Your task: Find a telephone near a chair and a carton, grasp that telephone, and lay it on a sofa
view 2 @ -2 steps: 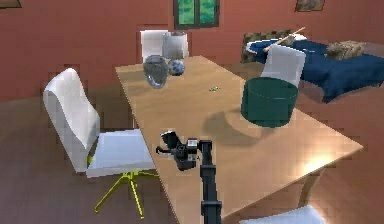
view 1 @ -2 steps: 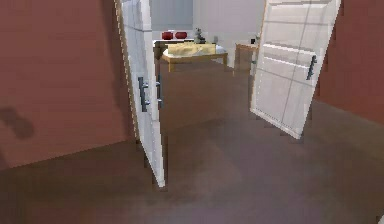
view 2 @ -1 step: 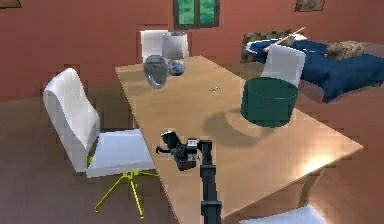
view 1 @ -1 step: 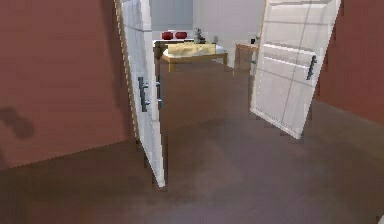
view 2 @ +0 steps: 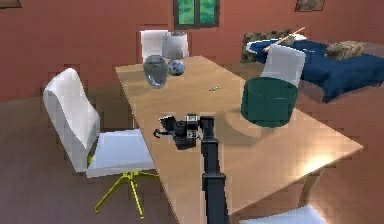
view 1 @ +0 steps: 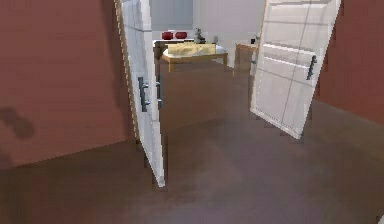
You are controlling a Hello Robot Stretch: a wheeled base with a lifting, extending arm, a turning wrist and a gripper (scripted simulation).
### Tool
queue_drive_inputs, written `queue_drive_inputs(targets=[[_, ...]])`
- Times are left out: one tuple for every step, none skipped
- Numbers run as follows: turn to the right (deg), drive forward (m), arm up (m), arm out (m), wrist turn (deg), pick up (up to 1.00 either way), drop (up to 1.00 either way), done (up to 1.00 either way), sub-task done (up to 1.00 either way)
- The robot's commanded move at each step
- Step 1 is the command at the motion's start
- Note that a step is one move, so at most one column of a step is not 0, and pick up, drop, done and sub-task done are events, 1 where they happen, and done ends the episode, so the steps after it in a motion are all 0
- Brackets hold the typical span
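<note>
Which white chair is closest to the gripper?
The chair with yellow legs at the arm side view's left; the others stand farther from the gripper.

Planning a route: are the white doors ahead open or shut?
Open: both white doors stand swung apart, a wooden table visible between them.

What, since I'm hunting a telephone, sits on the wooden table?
A dark green round container, a clear glass vessel and a tiny speck. The arm covers the tabletop beneath it.

No readable text, label, brand, number or sign found. White squares (view 2: 188, 126) at arm's far end, beside hand (view 2: 162, 128), carried black marks; not legible as letters or digits.
</note>
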Motion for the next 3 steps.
queue_drive_inputs(targets=[[0.0,0.00,0.22,0.00,0.0,0.00,0.00,0.00,0.00],[0.0,0.00,0.00,0.00,-45.0,0.00,0.00,0.00,0.00],[0.0,0.00,0.00,0.00,-45.0,0.00,0.00,0.00,0.00]])
